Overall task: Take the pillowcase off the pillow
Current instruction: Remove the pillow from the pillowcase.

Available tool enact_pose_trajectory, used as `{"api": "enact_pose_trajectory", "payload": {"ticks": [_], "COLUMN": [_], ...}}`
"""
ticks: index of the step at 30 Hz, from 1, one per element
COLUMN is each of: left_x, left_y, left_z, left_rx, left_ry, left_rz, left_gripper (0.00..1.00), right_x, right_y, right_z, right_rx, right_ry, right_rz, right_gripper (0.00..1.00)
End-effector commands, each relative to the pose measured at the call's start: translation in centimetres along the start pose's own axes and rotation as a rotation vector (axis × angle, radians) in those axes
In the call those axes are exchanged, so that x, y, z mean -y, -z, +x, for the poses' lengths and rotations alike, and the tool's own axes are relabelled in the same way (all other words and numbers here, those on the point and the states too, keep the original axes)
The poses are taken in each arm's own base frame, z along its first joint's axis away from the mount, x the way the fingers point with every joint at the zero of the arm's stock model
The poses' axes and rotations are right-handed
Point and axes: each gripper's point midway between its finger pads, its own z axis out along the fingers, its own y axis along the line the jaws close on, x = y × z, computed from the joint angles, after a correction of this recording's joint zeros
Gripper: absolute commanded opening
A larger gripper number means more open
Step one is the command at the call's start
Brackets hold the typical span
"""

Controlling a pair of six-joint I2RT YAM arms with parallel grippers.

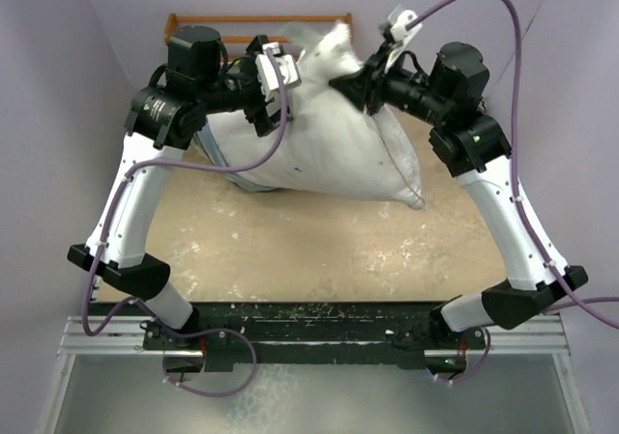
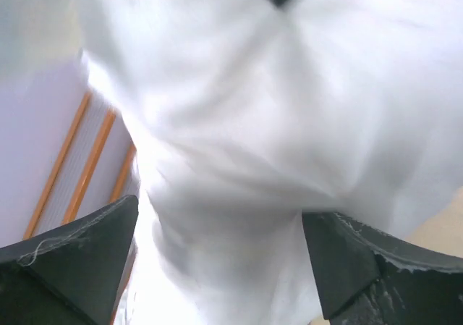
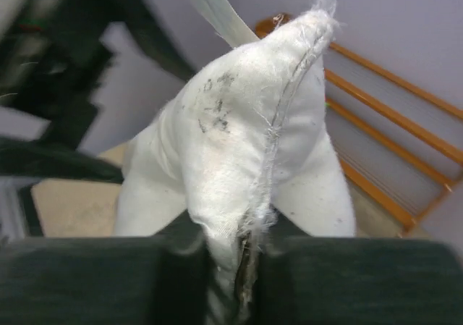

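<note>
The pillow (image 1: 329,134) is plump and white, held up off the table at the back. My right gripper (image 1: 356,84) is shut on its top corner; in the right wrist view the frayed seam of the pillow (image 3: 246,137) is pinched between the jaws of the right gripper (image 3: 242,267). My left gripper (image 1: 274,105) is at the pillow's upper left; its fingers (image 2: 72,260) stand wide apart with the white pillow (image 2: 239,144) bulging between them. A bit of the blue-edged pillowcase (image 1: 224,163) shows under the pillow's lower left; the rest is hidden.
A wooden rack (image 1: 261,18) stands against the back wall and also shows in the left wrist view (image 2: 79,173) and the right wrist view (image 3: 391,122). The tan tabletop (image 1: 319,250) lies below the pillow. Purple walls close both sides.
</note>
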Motion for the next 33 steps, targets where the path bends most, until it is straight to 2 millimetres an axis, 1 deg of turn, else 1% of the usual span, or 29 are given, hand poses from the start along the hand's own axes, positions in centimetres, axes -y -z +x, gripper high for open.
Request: {"api": "enact_pose_trajectory", "payload": {"ticks": [1, 2, 3, 4, 5, 6, 7, 8, 9, 11, 12, 13, 15, 17, 19, 21, 23, 24, 26, 28, 29, 30, 31, 33], "left_x": [-0.9, -0.8, -0.7, -1.3, -2.2, -3.5, -5.0, -6.9, -8.8, -11.2, -11.7, -12.1, -12.6, -12.9, -13.3, -14.8, -16.7, -17.8, -18.6, -19.7, -20.4, -20.5, -21.1, -21.5], "left_y": [2.8, 2.9, 3.1, 3.9, 4.7, 5.8, 6.7, 8.1, 9.6, 11.9, 12.5, 12.8, 12.9, 12.4, 11.7, 11.5, 11.4, 11.0, 9.7, 8.6, 8.2, 7.5, 7.0, 6.0], "left_z": [-4.9, -3.9, -2.6, -0.8, 0.9, 2.8, 5.2, 8.2, 11.1, 16.8, 19.5, 21.7, 25.1, 27.7, 30.4, 33.5, 35.2, 35.7, 36.3, 36.1, 35.6, 35.6, 35.1, 35.0], "left_rx": [0.127, 0.085, 0.042, -0.004, -0.032, -0.066, -0.119, -0.18, -0.229, -0.299, -0.335, -0.363, -0.404, -0.417, -0.429, -0.453, -0.429, -0.404, -0.363, -0.308, -0.276, -0.259, -0.244, -0.238], "left_ry": [-0.013, -0.008, -0.003, 0.024, 0.056, 0.09, 0.113, 0.139, 0.17, 0.243, 0.282, 0.31, 0.352, 0.392, 0.445, 0.482, 0.484, 0.473, 0.488, 0.477, 0.457, 0.452, 0.435, 0.413], "left_rz": [-0.087, -0.089, -0.09, -0.107, -0.128, -0.169, -0.222, -0.289, -0.35, -0.423, -0.442, -0.453, -0.472, -0.493, -0.529, -0.623, -0.707, -0.732, -0.712, -0.694, -0.685, -0.665, -0.654, -0.619], "left_gripper": [1.0, 1.0, 1.0, 1.0, 1.0, 1.0, 1.0, 1.0, 1.0, 1.0, 0.99, 0.98, 0.96, 0.96, 0.98, 1.0, 1.0, 1.0, 1.0, 1.0, 1.0, 1.0, 1.0, 0.99], "right_x": [12.5, 14.2, 15.5, 16.4, 16.9, 17.1, 17.3, 17.3, 17.2, 16.1, 15.7, 15.5, 14.8, 14.4, 14.8, 15.6, 16.4, 16.5, 16.6, 16.1, 15.7, 15.2, 14.7, 13.5], "right_y": [5.1, 6.7, 8.1, 9.3, 10.2, 11.0, 11.8, 12.6, 12.9, 12.3, 11.8, 11.4, 10.8, 10.8, 11.1, 11.7, 12.1, 12.2, 12.3, 12.3, 12.3, 12.3, 12.3, 12.0], "right_z": [1.6, 1.6, 1.8, 2.2, 2.7, 2.9, 3.4, 3.6, 3.8, 4.3, 4.7, 5.1, 6.0, 6.3, 7.0, 7.8, 8.4, 8.6, 8.4, 8.0, 7.5, 7.3, 7.0, 6.8], "right_rx": [0.037, 0.088, 0.12, 0.131, 0.132, 0.137, 0.14, 0.145, 0.146, 0.14, 0.13, 0.119, 0.109, 0.108, 0.091, 0.056, 0.026, 0.021, 0.023, 0.041, 0.059, 0.074, 0.092, 0.121], "right_ry": [-0.162, -0.187, -0.193, -0.175, -0.138, -0.091, -0.059, -0.041, -0.035, -0.033, -0.032, -0.036, -0.029, 0.003, 0.041, 0.071, 0.094, 0.106, 0.136, 0.17, 0.191, 0.205, 0.218, 0.22], "right_rz": [0.612, 0.677, 0.729, 0.783, 0.814, 0.832, 0.851, 0.86, 0.841, 0.745, 0.702, 0.679, 0.625, 0.599, 0.621, 0.67, 0.704, 0.712, 0.714, 0.695, 0.678, 0.661, 0.638, 0.572], "right_gripper": [0.0, 0.0, 0.0, 0.0, 0.0, 0.0, 0.0, 0.0, 0.0, 0.0, 0.0, 0.0, 0.0, 0.0, 0.0, 0.0, 0.0, 0.0, 0.0, 0.0, 0.0, 0.0, 0.0, 0.0]}}
